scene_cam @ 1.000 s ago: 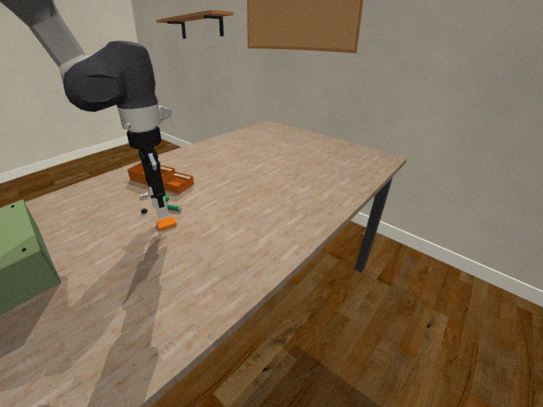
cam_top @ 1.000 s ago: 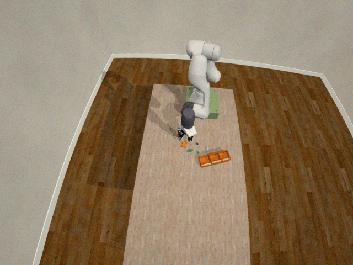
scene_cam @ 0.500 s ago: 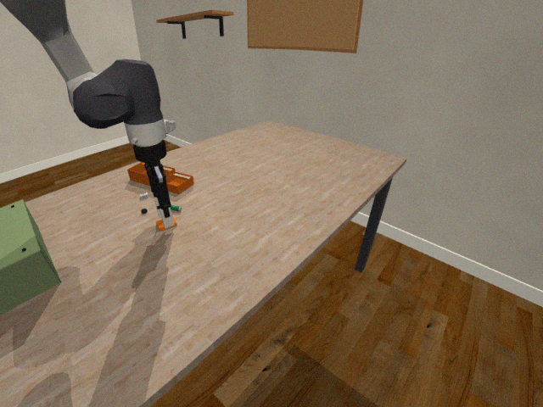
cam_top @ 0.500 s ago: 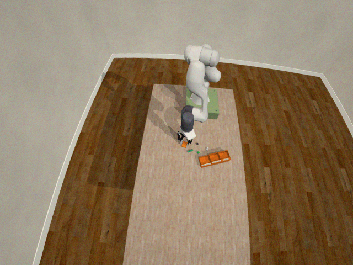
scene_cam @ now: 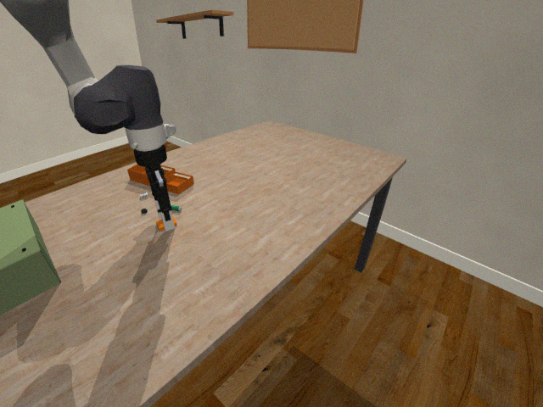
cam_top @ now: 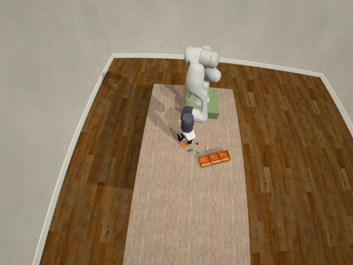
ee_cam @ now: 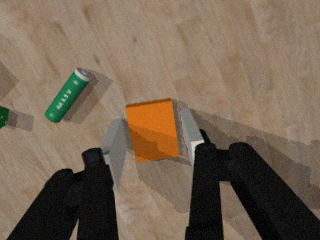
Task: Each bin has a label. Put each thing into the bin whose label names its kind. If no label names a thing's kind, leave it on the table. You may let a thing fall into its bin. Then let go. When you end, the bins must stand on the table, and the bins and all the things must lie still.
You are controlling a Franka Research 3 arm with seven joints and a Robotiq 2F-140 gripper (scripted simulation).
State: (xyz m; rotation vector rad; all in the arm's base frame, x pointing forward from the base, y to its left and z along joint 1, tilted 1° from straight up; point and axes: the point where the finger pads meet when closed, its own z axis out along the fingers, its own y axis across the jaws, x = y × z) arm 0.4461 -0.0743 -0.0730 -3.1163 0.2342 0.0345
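Note:
A flat orange block (ee_cam: 154, 130) lies on the table; it also shows in the top view (cam_top: 183, 144) and the exterior view (scene_cam: 166, 225). My gripper (ee_cam: 152, 128) is low over it and partly open, with one finger pad on each side of the block. I see narrow gaps between pads and block. A green battery (ee_cam: 67, 95) lies to the left of the block, also seen in the top view (cam_top: 190, 150). A row of three joined orange bins (cam_top: 214, 158) stands a little further off; their labels are too small to read.
A small green piece (ee_cam: 3, 116), a small black piece (scene_cam: 143, 211) and a small white piece (scene_cam: 142, 196) lie between the block and the bins (scene_cam: 160, 176). A green box (scene_cam: 21, 253) holds the arm's base.

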